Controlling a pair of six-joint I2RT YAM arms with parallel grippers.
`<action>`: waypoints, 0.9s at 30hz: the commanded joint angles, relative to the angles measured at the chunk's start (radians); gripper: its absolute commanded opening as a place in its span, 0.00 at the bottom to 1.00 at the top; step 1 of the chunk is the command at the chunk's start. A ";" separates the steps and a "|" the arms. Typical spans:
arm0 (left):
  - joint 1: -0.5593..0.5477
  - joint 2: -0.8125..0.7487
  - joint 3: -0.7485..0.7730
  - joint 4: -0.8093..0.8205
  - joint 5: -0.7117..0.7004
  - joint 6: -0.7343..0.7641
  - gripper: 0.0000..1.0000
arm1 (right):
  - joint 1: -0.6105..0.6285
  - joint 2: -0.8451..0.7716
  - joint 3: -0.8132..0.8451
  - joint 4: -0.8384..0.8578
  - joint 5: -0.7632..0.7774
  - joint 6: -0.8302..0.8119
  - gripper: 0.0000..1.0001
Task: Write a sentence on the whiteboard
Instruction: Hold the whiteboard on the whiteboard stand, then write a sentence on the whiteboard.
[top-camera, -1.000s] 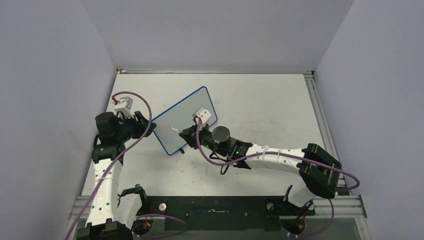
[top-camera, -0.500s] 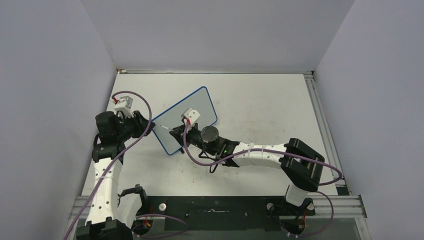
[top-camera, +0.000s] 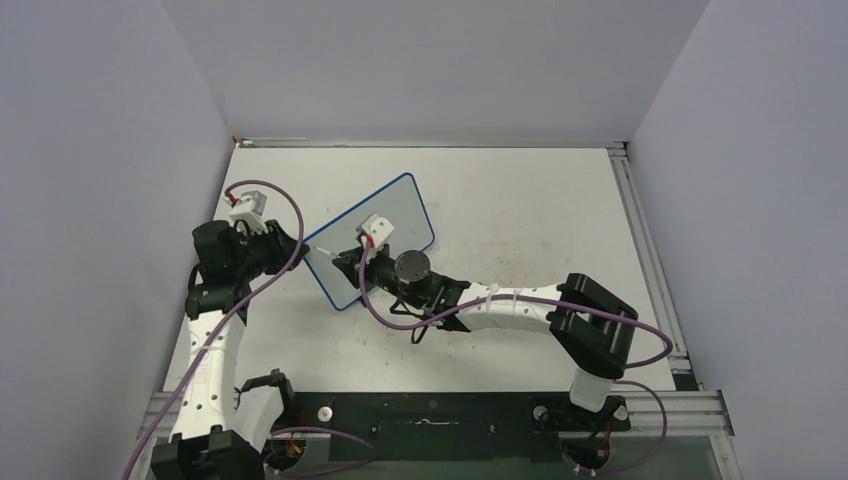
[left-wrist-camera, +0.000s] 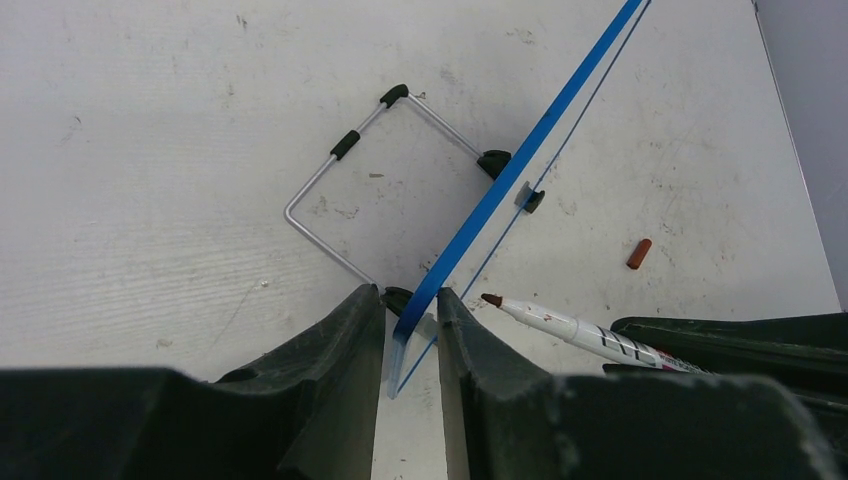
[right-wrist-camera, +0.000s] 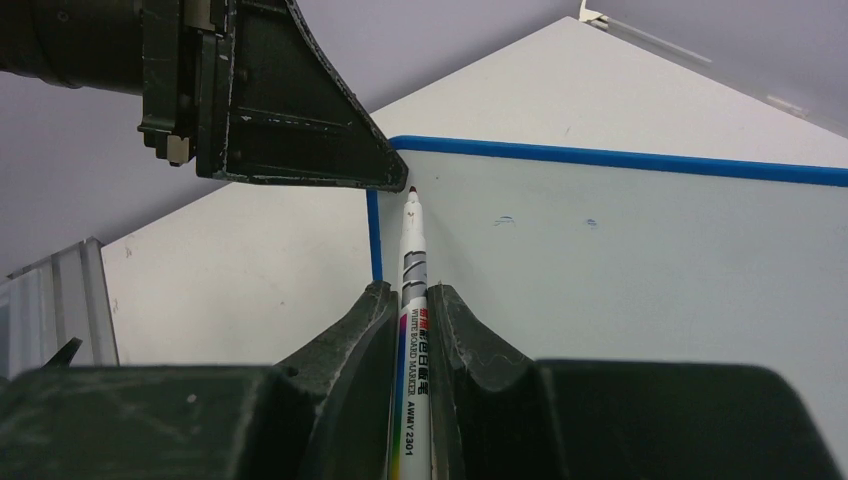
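While the left gripper (left-wrist-camera: 410, 335) seemingly pinches the whiteboard (left-wrist-camera: 521, 163) by its edge, the right gripper (right-wrist-camera: 411, 305) clamps a marker (right-wrist-camera: 412, 255) pointing ahead at it.

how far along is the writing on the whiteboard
Done: the marker is uncapped, what looks like its cap lying on the table, and the right gripper is shut on it. In hand: its tip sits by the whiteboard top corner, while the left gripper straddles the board's edge. Left: all the writing; the board shows only faint specks, no lettering.
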 joint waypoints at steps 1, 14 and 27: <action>0.005 0.006 0.012 0.049 0.007 0.008 0.23 | 0.005 0.014 0.050 0.077 -0.006 -0.013 0.05; 0.006 0.010 0.009 0.041 -0.003 0.023 0.15 | 0.005 0.036 0.062 0.081 -0.006 -0.020 0.05; 0.005 0.010 0.002 0.032 -0.003 0.041 0.11 | 0.005 0.062 0.086 0.084 0.002 -0.028 0.05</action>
